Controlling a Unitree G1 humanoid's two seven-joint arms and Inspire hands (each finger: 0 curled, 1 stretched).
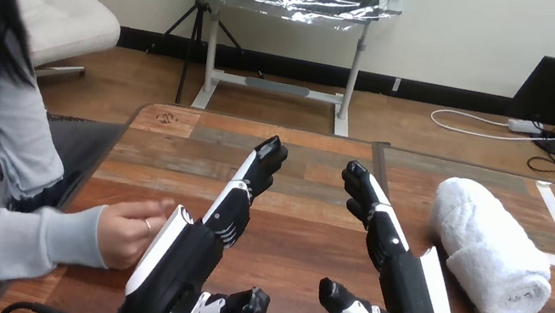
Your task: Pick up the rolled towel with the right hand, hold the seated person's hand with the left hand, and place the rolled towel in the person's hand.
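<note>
Head view is showing the rolled towel (490,250) lying on the table (305,222), and I am taking it as my landmark. My right hand (405,293) is hovering just left of the towel, with the fingers straight and holding nothing. My left hand (188,261), further left of the towel, is open too, with the person's hand (128,229) just beside it. I am judging the pick is not yet begun, so I am planning to bring the right hand over the roll's middle and close across its width.

At lower left of the frame, the left hand (182,265) hid part of the person's hand (125,229); the right edge cut off the table (294,237).
</note>
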